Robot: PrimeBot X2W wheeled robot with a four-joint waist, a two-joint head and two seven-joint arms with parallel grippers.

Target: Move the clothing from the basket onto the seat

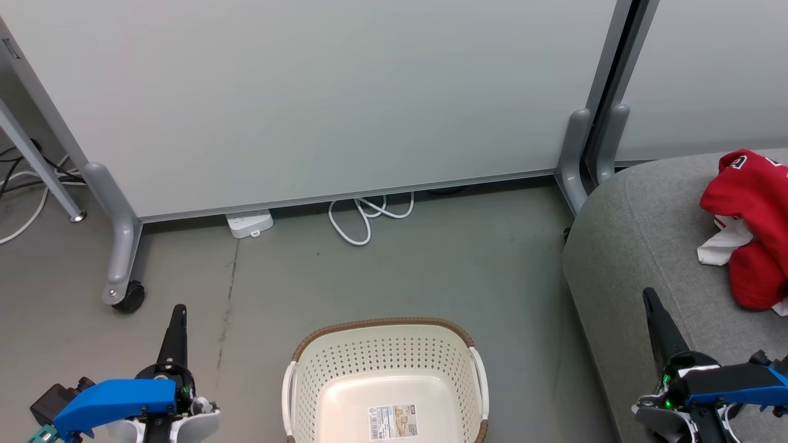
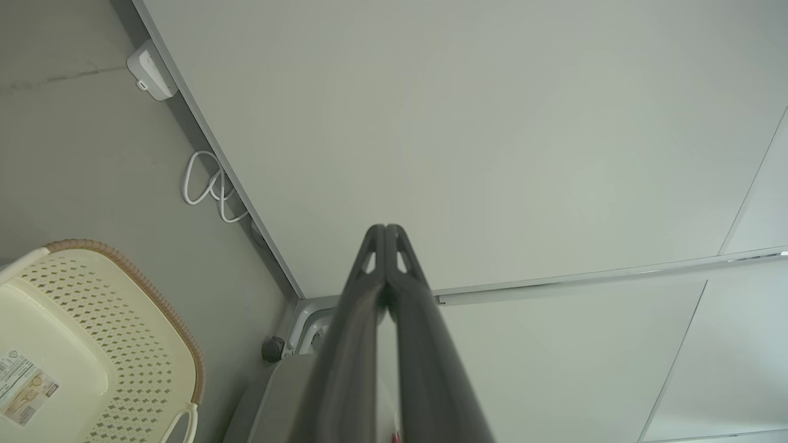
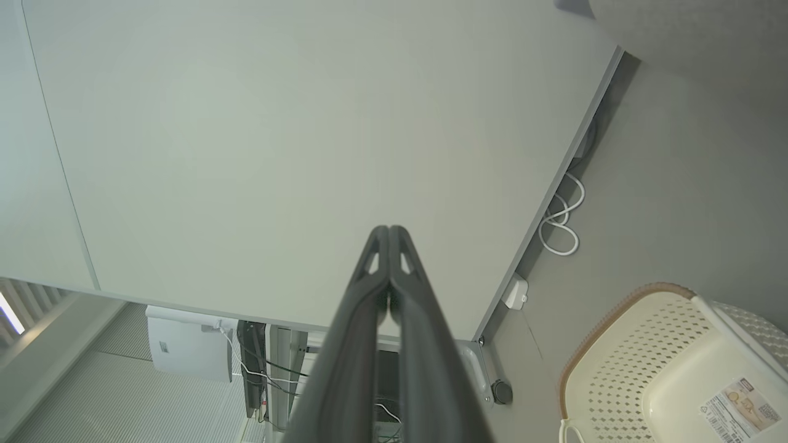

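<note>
- L gripper (image 1: 178,311), head view 7 o'clock: long dark tapered fingers; black round hub; bright blue cover over white shell; tiny green light at the hub's 3 o'clock; black block & teal plug at the cover's 8 o'clock
- R gripper (image 1: 648,294), head view 4 o'clock: same dark fingers; blue cover; white-grey shell; two green lights; thin white cable at 6 o'clock
- Wrist views: fingers (image 2: 345,344) matte dark grey, widening toward 6 o'clock; slim triangular cut-out near each tip
</note>
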